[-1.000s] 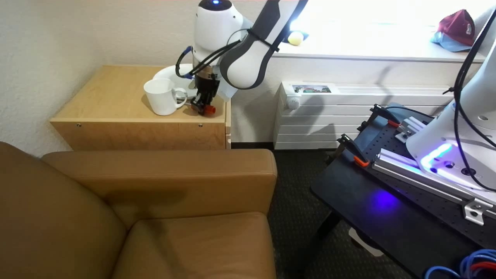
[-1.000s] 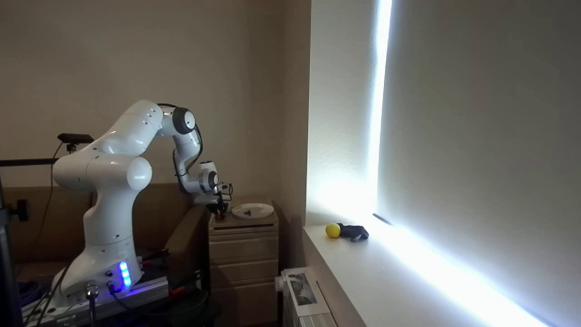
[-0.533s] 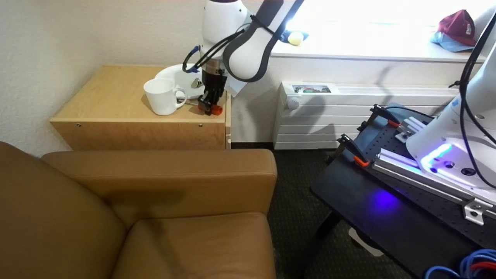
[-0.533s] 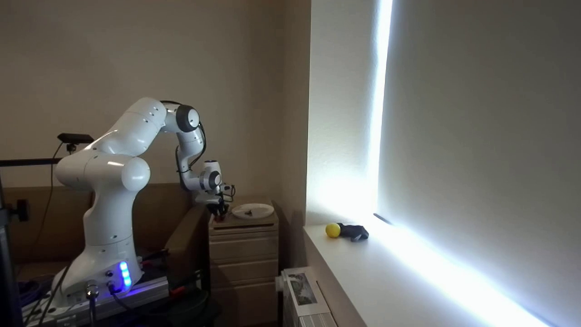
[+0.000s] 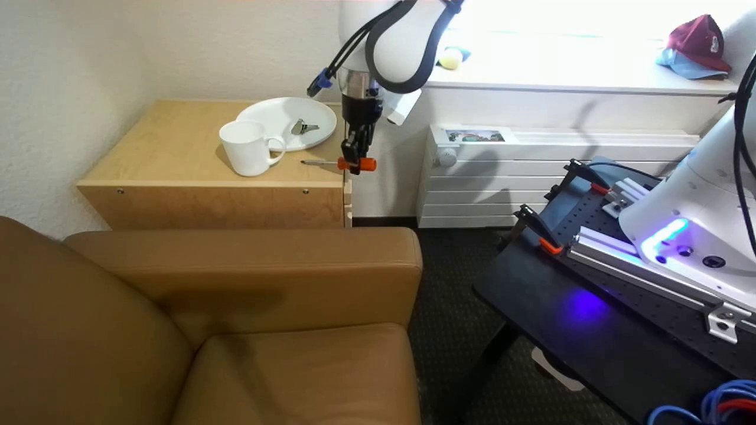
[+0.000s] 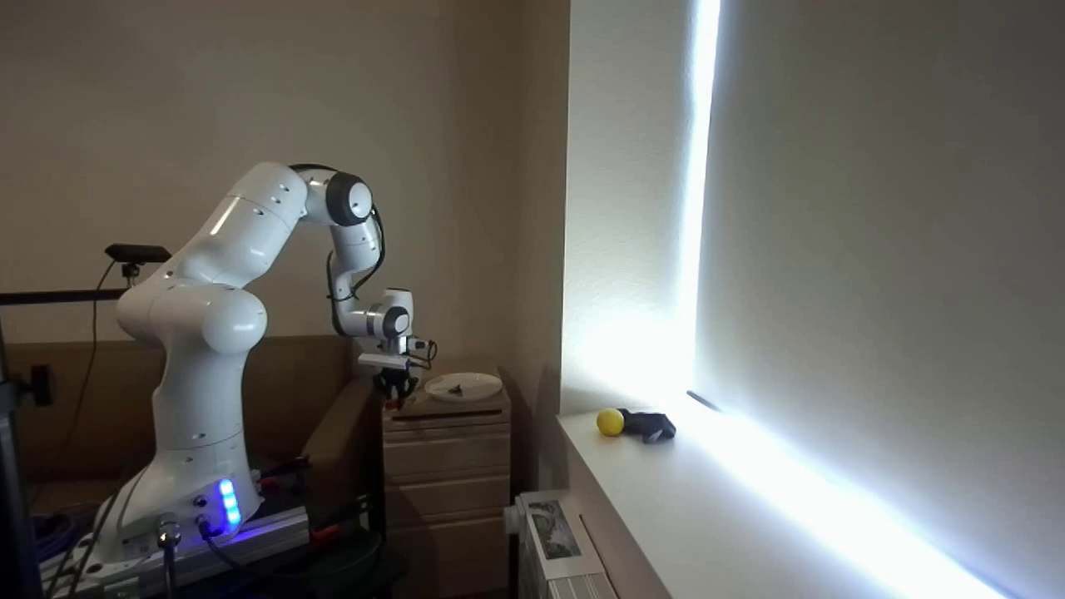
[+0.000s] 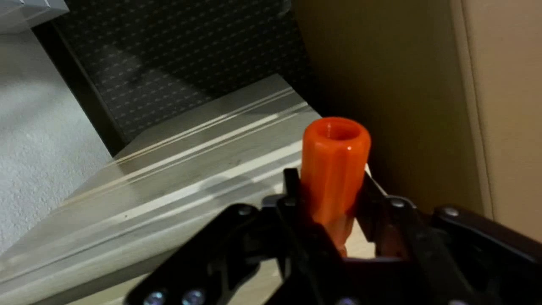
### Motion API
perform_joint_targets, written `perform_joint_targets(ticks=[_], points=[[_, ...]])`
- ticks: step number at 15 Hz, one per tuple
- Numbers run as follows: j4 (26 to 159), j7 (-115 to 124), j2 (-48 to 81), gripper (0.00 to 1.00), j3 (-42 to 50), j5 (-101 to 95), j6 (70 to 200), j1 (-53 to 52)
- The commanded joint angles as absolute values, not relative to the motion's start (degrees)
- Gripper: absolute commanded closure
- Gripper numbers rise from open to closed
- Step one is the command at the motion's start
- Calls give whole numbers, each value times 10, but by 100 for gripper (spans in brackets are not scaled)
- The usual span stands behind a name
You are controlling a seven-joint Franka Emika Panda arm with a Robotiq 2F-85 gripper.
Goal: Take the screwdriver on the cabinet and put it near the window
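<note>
My gripper (image 5: 354, 165) is shut on the orange-red handle of the screwdriver (image 5: 368, 164). The screwdriver lies sideways, with its thin shaft over the right front of the cabinet (image 5: 171, 141) top and its handle past the edge. I cannot tell how high above the top it is. In the wrist view the screwdriver (image 7: 334, 169) stands between both fingers of the gripper (image 7: 330, 195); its shaft is hidden. In an exterior view the gripper (image 6: 397, 391) is at the front left of the cabinet (image 6: 449, 457). The window (image 5: 549, 18) glows above its white sill (image 6: 649, 507).
A white mug (image 5: 245, 150) and a white plate (image 5: 274, 109) with small metal items stand on the cabinet. A yellow ball (image 6: 610, 423) with a dark object and a cap (image 5: 697, 44) lie on the sill. The radiator (image 5: 508, 177) is below; the armchair (image 5: 248, 254) stands in front.
My gripper has moved with the screwdriver away from the mug, towards and past the cabinet's edge. The plate and the screwdriver's shaft, earlier partly hidden, now show more fully.
</note>
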State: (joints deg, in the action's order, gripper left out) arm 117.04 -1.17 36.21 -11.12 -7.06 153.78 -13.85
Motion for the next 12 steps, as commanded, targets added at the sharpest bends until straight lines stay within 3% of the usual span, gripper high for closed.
perform_joint_targets(ticks=[1,12], points=[[1245,-52,292,92,-117,-55,1502,-103],[1506,-83,66,92,-70,143,1569,50]])
